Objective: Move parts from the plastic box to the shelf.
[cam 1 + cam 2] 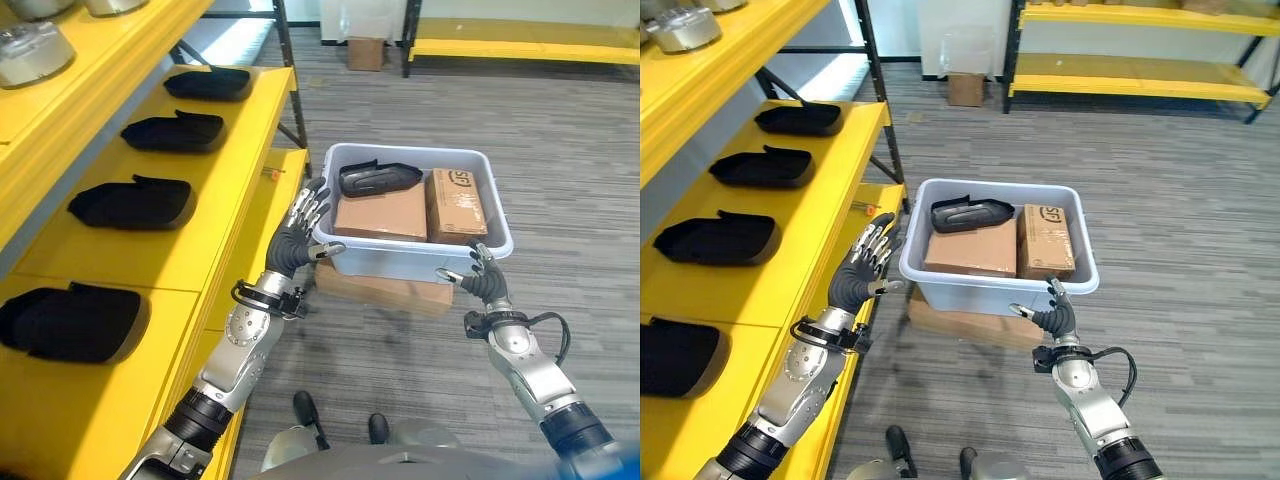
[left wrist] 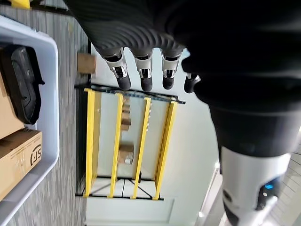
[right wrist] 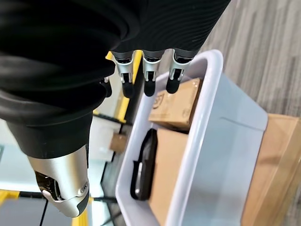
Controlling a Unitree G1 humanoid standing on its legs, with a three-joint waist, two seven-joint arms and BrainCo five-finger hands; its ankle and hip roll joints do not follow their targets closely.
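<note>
**Stock at hand: one black part in the box, four on the shelf**

- Plastic box point(image 1: 470, 250): pale grey-blue, open-topped, sitting on a flat cardboard carton point(image 1: 385, 288) on the grey carpet floor point(image 1: 560, 130), just beside the yellow shelf point(image 1: 235, 210).
- Box contents: you have one black moulded part point(image 1: 378, 177) lying at the far left corner, resting partly on a wide cardboard box point(image 1: 381, 213); a second, narrower cardboard box point(image 1: 455, 205) lies to its right.
- Shelf stock: four black moulded parts of the same kind lie in a row on the middle shelf level, well apart from one another, the nearest point(image 1: 70, 322) at your lower left, the farthest point(image 1: 208, 82) near the shelf post. Metal parts point(image 1: 30, 50) sit on the level above.
- Left hand point(image 1: 300, 235): fingers straight and spread, released, holding nothing, in the air near the box's left rim.
- Right hand point(image 1: 482, 280): fingers relaxed and released, holding nothing, just beside the box's near right corner.
- Background: a second yellow rack point(image 1: 1140, 60) and a small carton point(image 1: 965, 88) stand across the room.
</note>
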